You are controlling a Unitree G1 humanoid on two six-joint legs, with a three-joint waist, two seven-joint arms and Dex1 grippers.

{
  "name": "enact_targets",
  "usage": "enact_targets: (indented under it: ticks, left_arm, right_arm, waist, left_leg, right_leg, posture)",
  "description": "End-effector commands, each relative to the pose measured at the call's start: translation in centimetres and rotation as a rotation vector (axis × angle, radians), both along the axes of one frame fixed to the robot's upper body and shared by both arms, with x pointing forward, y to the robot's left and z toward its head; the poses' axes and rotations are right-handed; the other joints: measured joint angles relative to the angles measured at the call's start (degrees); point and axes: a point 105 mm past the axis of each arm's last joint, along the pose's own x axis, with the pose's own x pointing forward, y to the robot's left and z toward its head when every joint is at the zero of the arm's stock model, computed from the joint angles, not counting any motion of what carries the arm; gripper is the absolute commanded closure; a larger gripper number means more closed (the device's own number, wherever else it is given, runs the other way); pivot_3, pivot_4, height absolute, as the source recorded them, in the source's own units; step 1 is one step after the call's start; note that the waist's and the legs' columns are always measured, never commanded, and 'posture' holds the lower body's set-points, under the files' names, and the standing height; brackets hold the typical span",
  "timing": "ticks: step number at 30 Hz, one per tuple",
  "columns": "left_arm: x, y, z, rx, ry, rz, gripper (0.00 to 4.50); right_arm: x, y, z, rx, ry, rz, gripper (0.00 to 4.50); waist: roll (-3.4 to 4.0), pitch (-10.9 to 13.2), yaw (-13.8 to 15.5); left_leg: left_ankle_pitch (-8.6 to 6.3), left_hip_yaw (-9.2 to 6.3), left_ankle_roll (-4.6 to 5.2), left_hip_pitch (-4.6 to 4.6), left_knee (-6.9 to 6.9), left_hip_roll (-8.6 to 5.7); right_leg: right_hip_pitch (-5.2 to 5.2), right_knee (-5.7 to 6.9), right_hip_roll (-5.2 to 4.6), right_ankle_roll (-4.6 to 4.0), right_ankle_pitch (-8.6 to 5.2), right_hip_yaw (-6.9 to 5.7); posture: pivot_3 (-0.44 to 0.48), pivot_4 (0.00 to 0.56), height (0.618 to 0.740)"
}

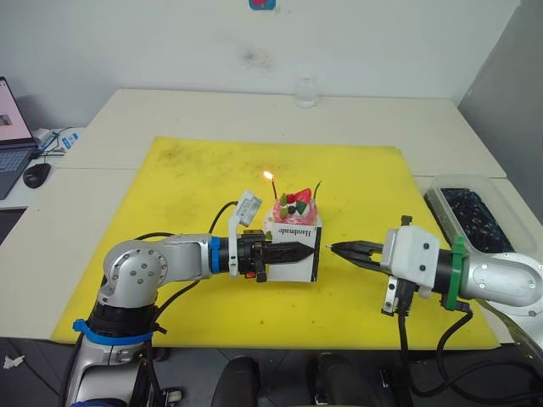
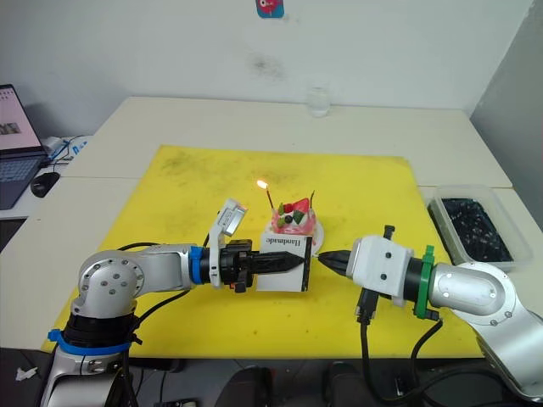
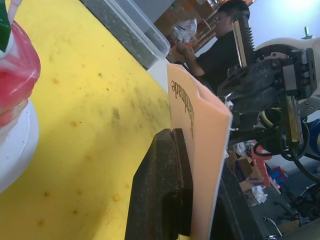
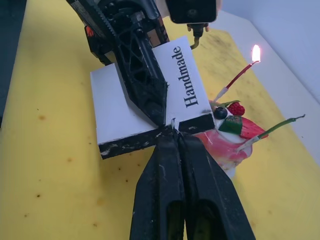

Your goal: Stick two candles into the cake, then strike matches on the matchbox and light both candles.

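Both grippers work at the near centre of the yellow mat (image 1: pixel 365 170), either side of the matchbox (image 1: pixel 293 254). Left gripper (image 1: pixel 299 252) has its fingers clamped on the matchbox, one black finger lying across the white face, and holds the box up clear of the mat just in front of the cake (image 1: pixel 295 214). Matchbox face carries the word "Handmade"; its dark striking strip (image 4: pixel 150 138) faces the right gripper (image 1: pixel 339 249). Right gripper points left at the right end of the box with its fingers pressed together; in the right wrist view a small pale tip (image 4: pixel 174 122) shows between the fingertips at the striking strip, too small to tell what it is.

Cake stands on its white plate (image 3: pixel 22 147) near the middle of the mat, just behind the box. Reddish candle (image 4: pixel 235 80) stands tilted in the cake's left side and carries a flame (image 1: pixel 268 175). Greenish candle (image 4: pixel 272 130) stands tilted in the cake's right side, with no flame on it.

Clear plastic bin (image 1: pixel 475 212) with dark contents sits on the table to the right of the mat. Clear cup (image 1: pixel 306 91) stands at the far edge of the table. Laptop (image 1: pixel 10 140) and mouse (image 1: pixel 36 174) lie at far left. Person (image 3: pixel 220 50) in dark clothing shows in the background of the left wrist view
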Motion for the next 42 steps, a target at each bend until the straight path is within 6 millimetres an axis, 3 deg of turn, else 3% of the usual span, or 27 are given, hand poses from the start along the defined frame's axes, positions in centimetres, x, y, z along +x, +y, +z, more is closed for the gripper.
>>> enact_targets:
  ticks: [1,8,21,42]
  left_arm:
    - [-0.4,-0.3,1.1,-0.031,-0.039,-0.024,4.50]
    - [-0.3,-0.1,1.3,-0.024,-0.048,-0.025,4.50]
    - [-0.2,-0.1,1.0,-0.020,-0.039,-0.027,4.50]
    - [-0.3,-0.3,1.0,-0.026,-0.025,-0.057,4.50]
  right_arm:
    - [0.1,0.3,0.0,-0.031,-0.043,0.018,4.48]
    - [1.2,-0.1,-0.3,-0.053,-0.069,-0.017,4.48]
    - [1.5,0.5,0.4,0.001,-0.122,-0.024,4.48]
    - [1.4,0.9,-0.2,-0.024,-0.102,0.004,4.48]
  waist:
    - [0.00,0.00,0.02]
    - [0.00,0.00,0.02]
    - [0.00,0.00,0.02]
    - [0.00,0.00,0.01]
  left_leg:
    - [0.00,0.00,0.00,0.00,0.00,0.00]
    - [0.00,0.01,0.00,0.00,0.00,0.00]
    - [0.00,0.01,0.00,0.00,0.00,0.00]
    - [0.00,0.01,0.00,0.00,0.00,0.01]
  right_leg:
    - [0.00,0.00,0.00,0.00,0.00,0.00]
    - [0.00,0.00,-0.02,0.00,0.00,0.00]
    - [0.00,0.00,-0.02,0.00,0.00,0.00]
    - [0.00,0.01,-0.02,0.00,0.00,0.00]
  posture:
    - [0.000,0.150,0.740]
    - [0.000,0.150,0.740]
    - [0.000,0.150,0.740]
    - [0.000,0.150,0.740]
